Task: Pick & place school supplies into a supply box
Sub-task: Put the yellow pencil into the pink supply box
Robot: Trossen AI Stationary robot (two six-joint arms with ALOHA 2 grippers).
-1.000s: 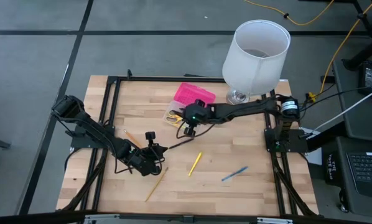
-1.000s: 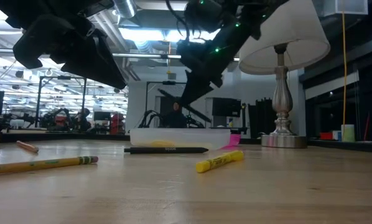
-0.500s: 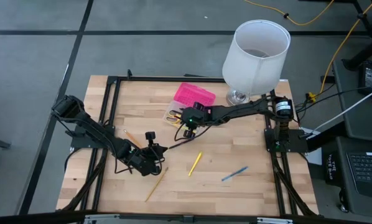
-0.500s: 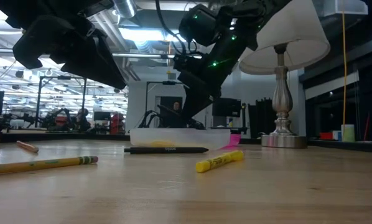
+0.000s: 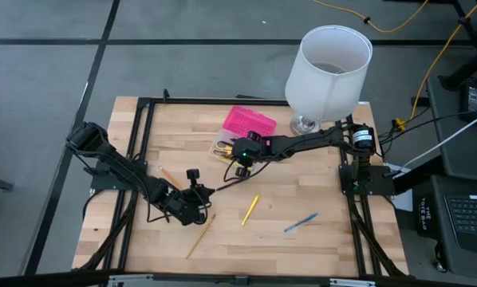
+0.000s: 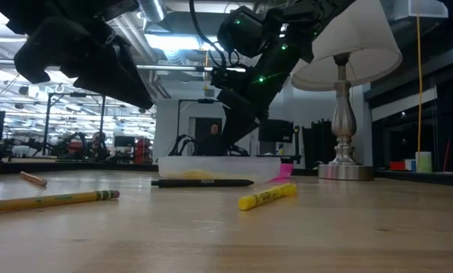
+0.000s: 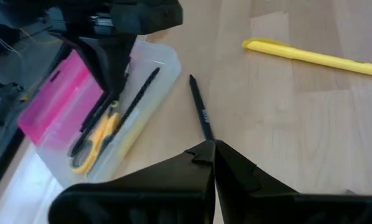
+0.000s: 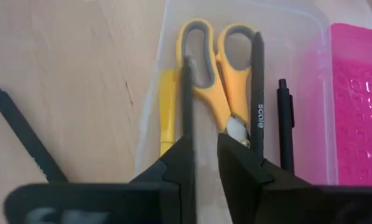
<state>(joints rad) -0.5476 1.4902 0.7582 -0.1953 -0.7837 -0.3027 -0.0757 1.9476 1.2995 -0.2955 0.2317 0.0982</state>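
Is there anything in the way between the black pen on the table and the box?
Nothing visible. The black pen lies on bare wood just beside the box, whose clear half is open on top. The right tool hangs over that half, above the scissors and pens already inside, so it crowds the spot somewhat.

Right gripper (image 8: pixel 201 149) extended inward, fingers slightly parted; left gripper (image 7: pixel 212 149) closed, low.

Pale matt wooden plank surface (image 5: pixel 302 247); rectangular plastic supply box (image 8: pixel 323 93), one half bright pink and textured, one half smooth translucent clear; yellow glossy plastic-handled scissors (image 8: pixel 214 68); white matt lampshade (image 5: pixel 328 68).
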